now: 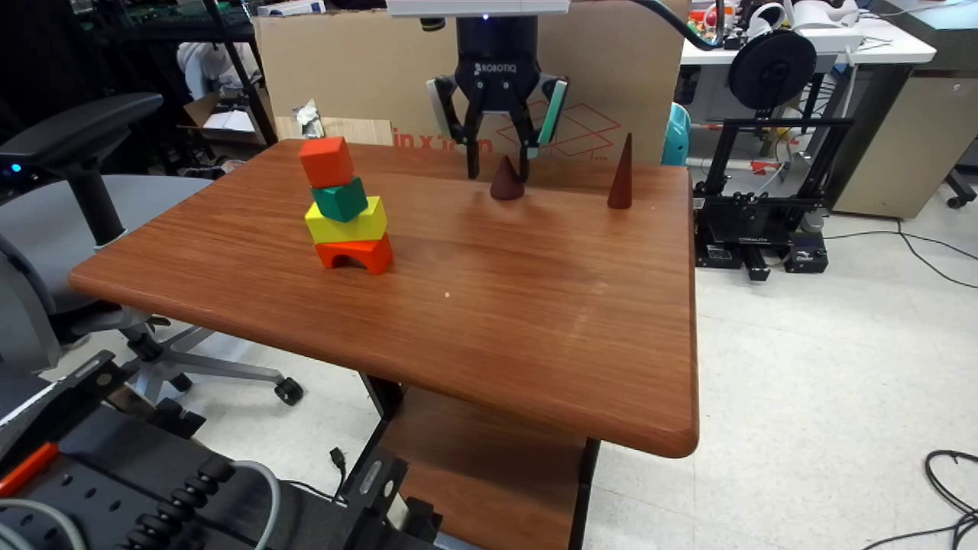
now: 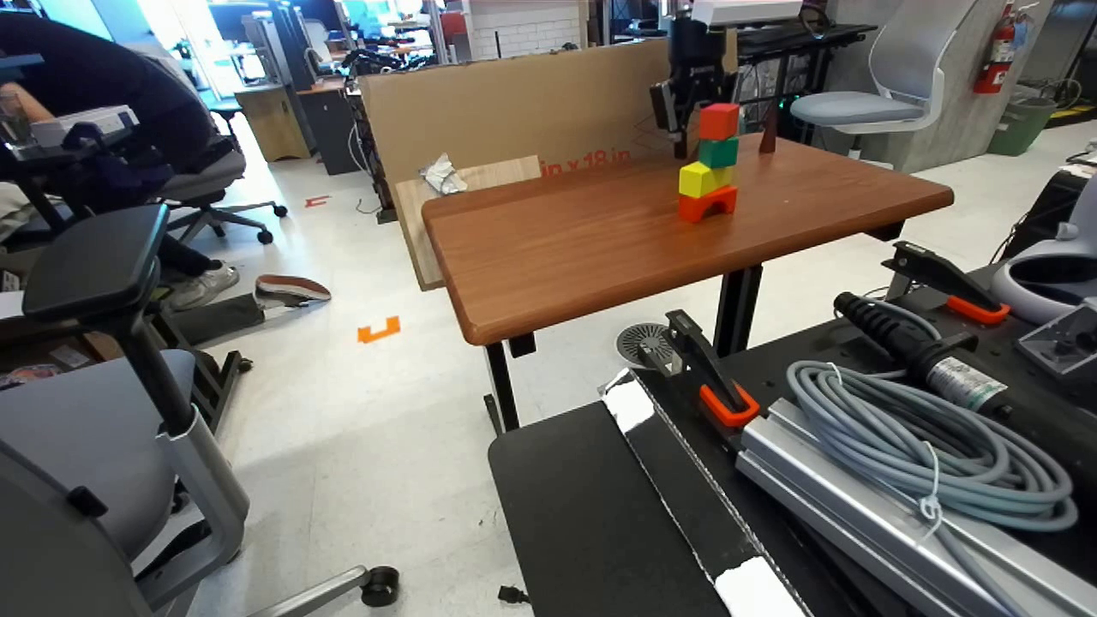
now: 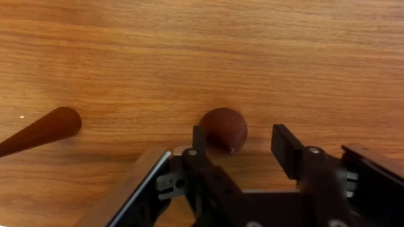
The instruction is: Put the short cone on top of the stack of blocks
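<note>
The short cone (image 1: 506, 182), small, squat and dark reddish-brown, stands upright near the table's far edge. It also shows in the wrist view (image 3: 228, 126), its left edge partly covered by a finger; I cannot see it in an exterior view where the stack stands in front. My gripper (image 1: 498, 173) is open and empty, fingers pointing down around the cone's upper part; the wrist view (image 3: 238, 135) shows the cone nearer the left finger. Contact cannot be told. The stack of blocks (image 1: 346, 210), also in an exterior view (image 2: 708, 163), is an orange arch, yellow block, green block and red-orange cube on top.
A taller, slimmer brown cone (image 1: 623, 179) stands on the wooden table (image 1: 497, 305), to the right of the short cone there; it also shows in the wrist view (image 3: 47, 129). A cardboard sheet (image 1: 344, 69) stands behind the table's far edge.
</note>
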You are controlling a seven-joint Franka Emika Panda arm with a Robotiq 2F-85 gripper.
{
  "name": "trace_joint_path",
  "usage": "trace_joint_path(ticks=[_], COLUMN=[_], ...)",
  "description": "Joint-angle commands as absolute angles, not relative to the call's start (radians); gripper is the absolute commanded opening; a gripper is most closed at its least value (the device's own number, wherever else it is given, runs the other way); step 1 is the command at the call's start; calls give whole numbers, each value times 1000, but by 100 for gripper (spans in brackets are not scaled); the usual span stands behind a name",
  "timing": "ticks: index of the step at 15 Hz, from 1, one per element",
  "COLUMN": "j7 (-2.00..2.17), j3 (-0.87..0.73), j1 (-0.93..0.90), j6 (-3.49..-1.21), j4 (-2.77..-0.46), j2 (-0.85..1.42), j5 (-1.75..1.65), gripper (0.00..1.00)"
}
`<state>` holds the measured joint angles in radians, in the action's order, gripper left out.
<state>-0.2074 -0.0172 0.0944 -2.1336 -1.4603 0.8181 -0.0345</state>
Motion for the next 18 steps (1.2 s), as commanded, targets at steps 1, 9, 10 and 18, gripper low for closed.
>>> trace_joint_path(ticks=[1,9,10,18], j7=[-232,-231,-225,-168], j3=[-4,-5,-4,-18], j1=[112,127,129,129], j6=[-2066,-2061,-2075,-2090], j4=[-1393,-1431,-1461,-1689], j2=[848,791,760,496], j5=[-28,-21,-16,28], gripper=[27,8,8,8])
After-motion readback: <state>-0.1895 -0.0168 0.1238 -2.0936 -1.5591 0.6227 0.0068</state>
